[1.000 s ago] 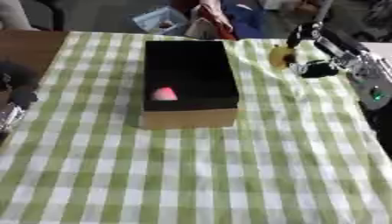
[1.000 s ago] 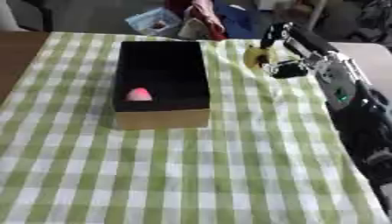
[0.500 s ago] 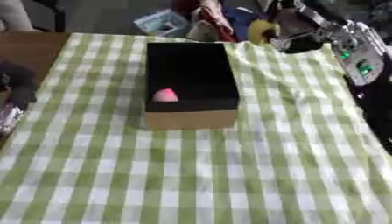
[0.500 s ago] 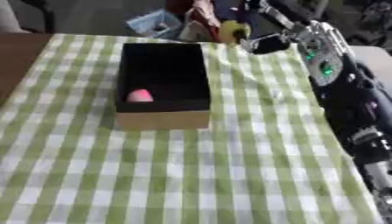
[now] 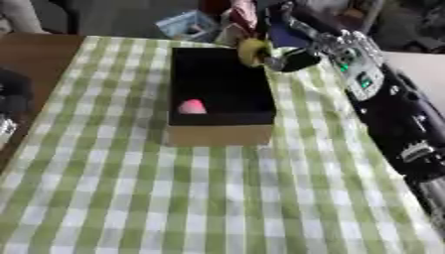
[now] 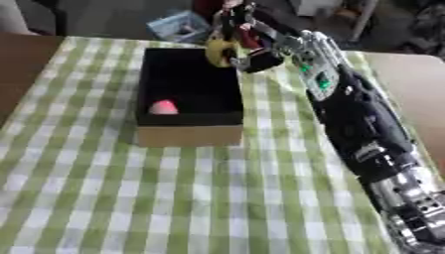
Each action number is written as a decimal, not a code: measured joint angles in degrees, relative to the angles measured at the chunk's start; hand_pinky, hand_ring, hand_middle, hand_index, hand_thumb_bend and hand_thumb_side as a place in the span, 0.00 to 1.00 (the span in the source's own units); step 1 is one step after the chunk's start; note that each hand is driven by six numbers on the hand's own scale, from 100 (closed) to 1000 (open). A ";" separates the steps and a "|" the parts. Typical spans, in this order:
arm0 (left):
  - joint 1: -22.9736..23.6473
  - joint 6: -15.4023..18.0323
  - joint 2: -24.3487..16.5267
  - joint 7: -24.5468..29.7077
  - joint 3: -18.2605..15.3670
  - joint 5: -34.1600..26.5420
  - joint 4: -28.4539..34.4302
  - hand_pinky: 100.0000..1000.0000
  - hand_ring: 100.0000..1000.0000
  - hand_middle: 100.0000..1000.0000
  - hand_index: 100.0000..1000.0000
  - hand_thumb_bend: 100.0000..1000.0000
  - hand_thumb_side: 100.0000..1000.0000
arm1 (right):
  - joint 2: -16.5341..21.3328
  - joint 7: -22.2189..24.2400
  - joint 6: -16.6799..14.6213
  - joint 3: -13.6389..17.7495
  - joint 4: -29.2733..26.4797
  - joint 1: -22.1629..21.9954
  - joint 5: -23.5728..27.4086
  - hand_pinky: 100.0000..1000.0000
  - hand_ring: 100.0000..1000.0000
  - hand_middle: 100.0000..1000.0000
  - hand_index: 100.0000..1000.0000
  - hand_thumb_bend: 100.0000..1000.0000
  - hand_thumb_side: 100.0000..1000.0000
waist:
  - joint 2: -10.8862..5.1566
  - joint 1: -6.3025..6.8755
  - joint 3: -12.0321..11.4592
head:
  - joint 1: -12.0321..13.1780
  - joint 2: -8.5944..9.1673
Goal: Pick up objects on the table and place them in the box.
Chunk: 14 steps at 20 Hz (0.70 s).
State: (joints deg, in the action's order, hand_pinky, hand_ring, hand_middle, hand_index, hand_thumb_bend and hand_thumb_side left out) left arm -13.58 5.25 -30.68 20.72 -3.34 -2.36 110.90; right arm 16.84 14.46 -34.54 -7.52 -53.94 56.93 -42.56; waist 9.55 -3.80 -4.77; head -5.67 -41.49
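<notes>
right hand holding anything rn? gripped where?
Yes. The right hand holds a small yellow object at its right side, over the far right edge of the box. The exact finger contact is hard to make out.

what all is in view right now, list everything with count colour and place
box: one, black inside with tan cardboard walls, on the cloth, far centre
pink object: one, pink, inside the box, near-left part
yellow object: one, yellow, held over the box's far right rim
tablecloth: one, green and white check, covering the table
table: one, brown, bare at the left edge
clutter: several blurred things, blue and red, beyond the far edge
right hand: one, black and silver, curled round the yellow object
</notes>
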 measured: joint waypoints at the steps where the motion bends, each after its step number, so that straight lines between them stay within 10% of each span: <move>1: -0.06 -0.12 0.01 -0.30 0.00 -0.10 -0.03 0.56 0.46 0.49 0.69 0.00 0.35 | -0.45 0.19 -0.20 -0.15 0.28 -0.04 -0.63 0.75 0.63 0.61 0.41 0.01 0.01 | 0.03 -0.02 -0.04 | -0.06 0.00; 14: -0.13 -1.17 0.54 -2.44 0.31 -0.54 -0.65 0.56 0.46 0.49 0.69 0.03 0.42 | -1.79 1.67 -4.19 -2.60 0.08 -1.03 -4.74 0.76 0.68 0.67 0.76 0.24 0.34 | 0.33 -0.17 0.26 | -0.04 0.08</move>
State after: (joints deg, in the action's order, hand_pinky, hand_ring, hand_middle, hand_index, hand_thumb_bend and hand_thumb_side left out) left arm -13.70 4.09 -30.14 18.28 -3.03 -2.90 110.25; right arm 15.05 16.13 -38.73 -10.12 -53.85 55.90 -47.30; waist 9.88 -3.97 -4.51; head -5.71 -41.41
